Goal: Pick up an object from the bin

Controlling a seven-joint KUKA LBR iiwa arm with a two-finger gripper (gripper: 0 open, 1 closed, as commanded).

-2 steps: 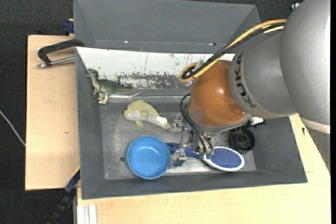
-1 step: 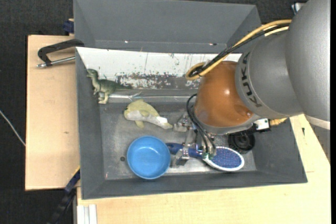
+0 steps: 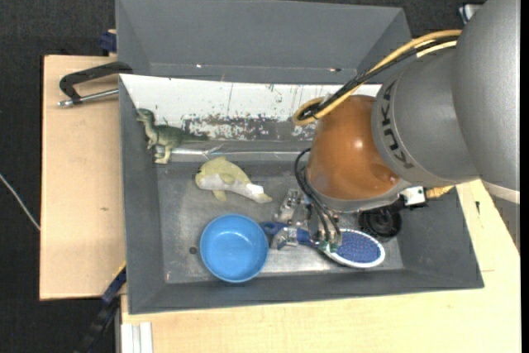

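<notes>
Low in the bin [image 3: 178,215], right of centre, the jaws sit over the handle end of one blue oval brush [image 3: 357,250] with a white rim; wide or narrow, I cannot tell. Around it lie one blue bowl [image 3: 235,247], one green dinosaur [image 3: 157,136], one pale yellow lump [image 3: 227,178] and one black round thing [image 3: 382,221]. The arm [image 3: 446,120] reads "KUK".

"KUK" — on the grey arm [image 3: 430,124]
</notes>
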